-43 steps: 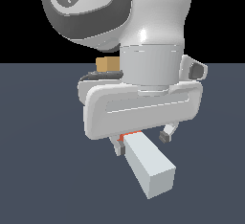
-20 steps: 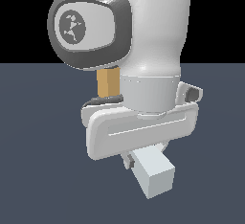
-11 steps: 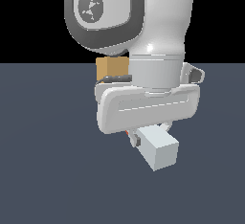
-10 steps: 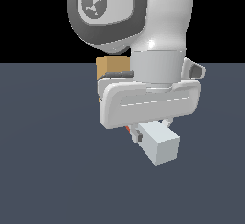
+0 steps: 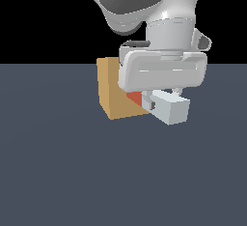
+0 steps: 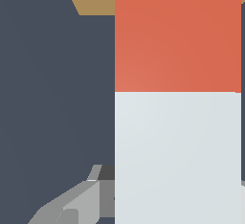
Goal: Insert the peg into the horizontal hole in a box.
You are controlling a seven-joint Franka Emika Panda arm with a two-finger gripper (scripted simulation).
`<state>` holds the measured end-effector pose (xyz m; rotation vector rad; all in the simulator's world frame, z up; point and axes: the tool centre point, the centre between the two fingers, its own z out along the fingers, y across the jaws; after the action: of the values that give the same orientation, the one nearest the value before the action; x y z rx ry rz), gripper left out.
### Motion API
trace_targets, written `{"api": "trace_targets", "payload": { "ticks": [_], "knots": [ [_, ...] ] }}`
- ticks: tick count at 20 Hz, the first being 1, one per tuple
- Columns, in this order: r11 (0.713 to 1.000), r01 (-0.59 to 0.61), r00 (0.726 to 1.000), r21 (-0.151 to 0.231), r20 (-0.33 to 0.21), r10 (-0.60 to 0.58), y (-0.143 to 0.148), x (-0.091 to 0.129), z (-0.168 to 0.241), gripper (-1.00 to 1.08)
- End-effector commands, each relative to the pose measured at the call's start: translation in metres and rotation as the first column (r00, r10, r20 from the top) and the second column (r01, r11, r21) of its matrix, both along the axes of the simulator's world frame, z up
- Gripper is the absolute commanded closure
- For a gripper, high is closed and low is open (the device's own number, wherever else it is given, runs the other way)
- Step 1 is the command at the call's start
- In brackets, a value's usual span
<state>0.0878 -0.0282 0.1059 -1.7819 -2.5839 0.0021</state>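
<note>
Gripping the square-section peg (image 5: 166, 108) — claw (image 5: 163, 100) near flat-faced box (image 5: 112, 94).

Flat slate-grey floor (image 5: 62, 172), plain black backdrop (image 5: 43, 17) above a straight horizon, even light

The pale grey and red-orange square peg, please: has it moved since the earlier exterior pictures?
Yes. The pale grey and red-orange square peg, held in the gripper, has risen and shifted toward the exterior view's right, its red end now beside the tan cube-shaped box.
</note>
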Motion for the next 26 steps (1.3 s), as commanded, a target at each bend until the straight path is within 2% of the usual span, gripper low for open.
{"api": "trace_targets", "payload": {
  "ticks": [1, 19, 26],
  "knots": [
    [1.0, 0.002, 1.0, -0.001, 0.003, -0.002, 0.004, 0.005, 0.008, 1.08],
    [1.0, 0.001, 1.0, 0.0, 0.001, -0.001, 0.007, 0.008, 0.01, 1.08],
    [1.0, 0.0, 1.0, 0.0, 0.002, 0.0, 0.025, 0.001, 0.01, 1.08]
  ]
}}
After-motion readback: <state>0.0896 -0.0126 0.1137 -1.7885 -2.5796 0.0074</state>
